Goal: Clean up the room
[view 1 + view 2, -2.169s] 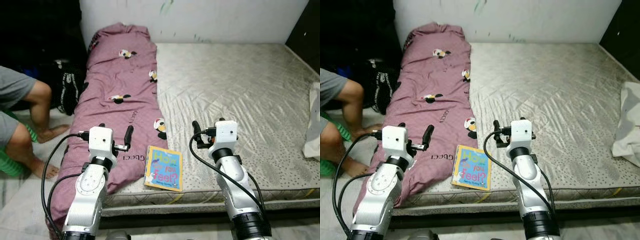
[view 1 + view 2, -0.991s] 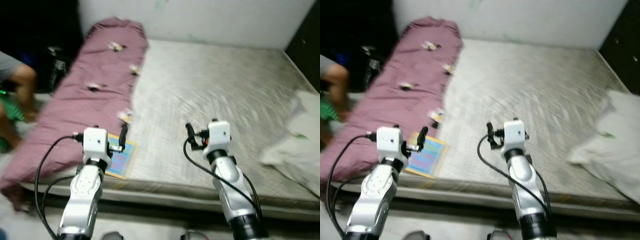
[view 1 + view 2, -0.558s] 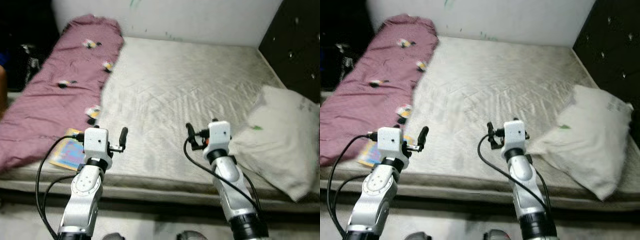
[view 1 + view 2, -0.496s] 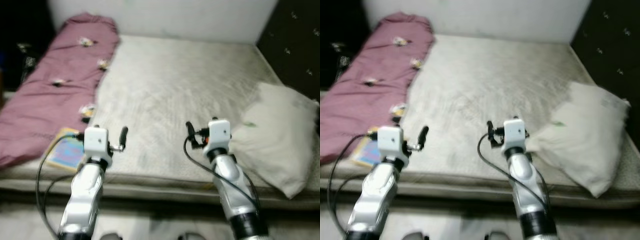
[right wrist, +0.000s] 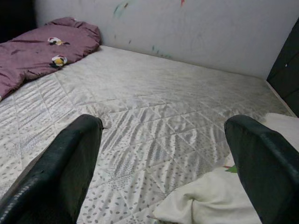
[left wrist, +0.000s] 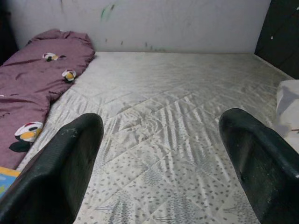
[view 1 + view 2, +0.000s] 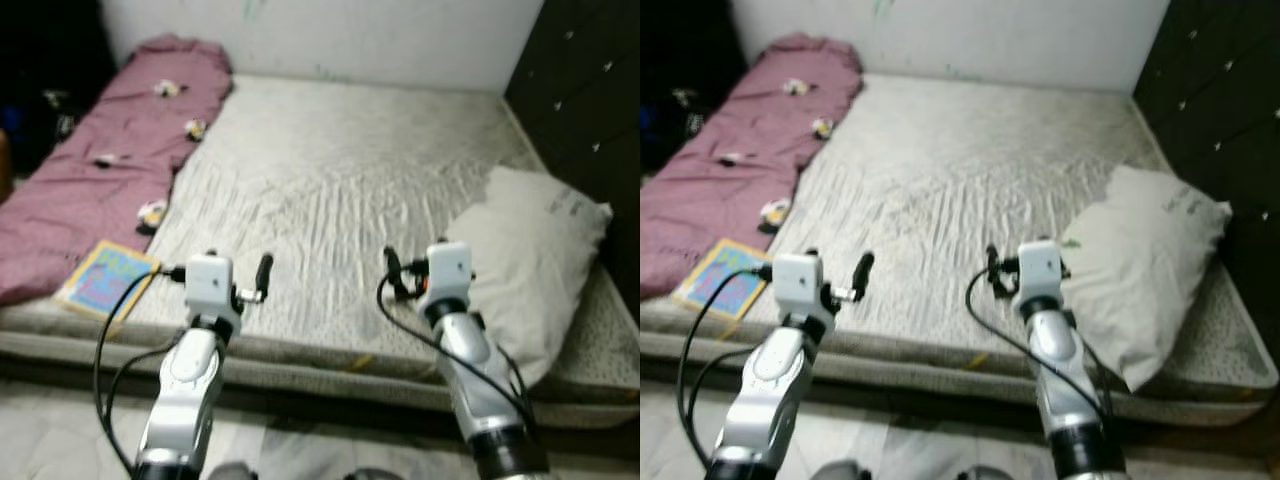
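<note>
Pillow [image 7: 530, 255] lies just right of the right end effector [image 7: 392, 272]; both end effectors, left [image 7: 263, 274] included, hover spread apart, empty, over the bed [image 7: 340, 170], apparently ready to tidy.

Bare mattress against a white wall

The quilted mattress [image 7: 330, 190] lies under a marked white wall [image 7: 330, 40], dark studded panelling [image 7: 585, 90] at right, pale floor [image 7: 60, 430] in front.

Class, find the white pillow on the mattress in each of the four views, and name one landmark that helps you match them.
Left eye view: pillow, on the mattress's right side.
Right eye view: pillow, same place.
Left wrist view: pillow, a corner at the picture's edge.
Right wrist view: pillow, beyond the right gripper.
Shared landmark: the purple blanket along the mattress's left edge.
</note>
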### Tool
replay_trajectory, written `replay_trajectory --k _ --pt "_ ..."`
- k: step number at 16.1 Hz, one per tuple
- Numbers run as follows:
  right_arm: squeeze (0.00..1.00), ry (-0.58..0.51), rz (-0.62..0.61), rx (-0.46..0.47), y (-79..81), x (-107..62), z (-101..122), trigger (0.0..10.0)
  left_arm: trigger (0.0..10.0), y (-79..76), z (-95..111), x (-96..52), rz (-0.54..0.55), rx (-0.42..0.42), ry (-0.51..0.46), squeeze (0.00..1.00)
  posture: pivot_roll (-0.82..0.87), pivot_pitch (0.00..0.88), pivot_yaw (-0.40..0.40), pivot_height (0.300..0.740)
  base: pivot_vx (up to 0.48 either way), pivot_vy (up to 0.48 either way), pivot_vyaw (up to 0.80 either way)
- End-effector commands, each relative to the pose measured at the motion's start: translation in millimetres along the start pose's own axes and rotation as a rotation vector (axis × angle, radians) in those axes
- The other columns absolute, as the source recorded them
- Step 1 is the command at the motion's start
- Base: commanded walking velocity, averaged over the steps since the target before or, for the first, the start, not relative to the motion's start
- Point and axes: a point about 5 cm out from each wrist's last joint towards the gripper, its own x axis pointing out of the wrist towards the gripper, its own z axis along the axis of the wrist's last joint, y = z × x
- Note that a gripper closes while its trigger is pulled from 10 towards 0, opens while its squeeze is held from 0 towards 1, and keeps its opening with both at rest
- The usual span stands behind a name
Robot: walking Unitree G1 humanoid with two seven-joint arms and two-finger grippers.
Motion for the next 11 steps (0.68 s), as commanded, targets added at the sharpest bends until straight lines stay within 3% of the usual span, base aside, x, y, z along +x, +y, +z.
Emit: replay_trajectory --k 1,11 --pt "0.0 -0.013 0.002 0.002 0.1 1.9 3.5 10.0 10.0 1.7 2.1 1.0 -0.003 0.005 -0.01 0.0 -0.02 0.0 -0.04 0.74 0.0 0.0 0.0" --pt "0.0 -0.006 0.005 0.017 1.6 1.6 2.4 10.0 10.0 0.0 1.8 -1.3 -0.025 -0.006 -0.015 0.0 -0.01 0.0 -0.042 0.74 0.0 0.0 0.0"
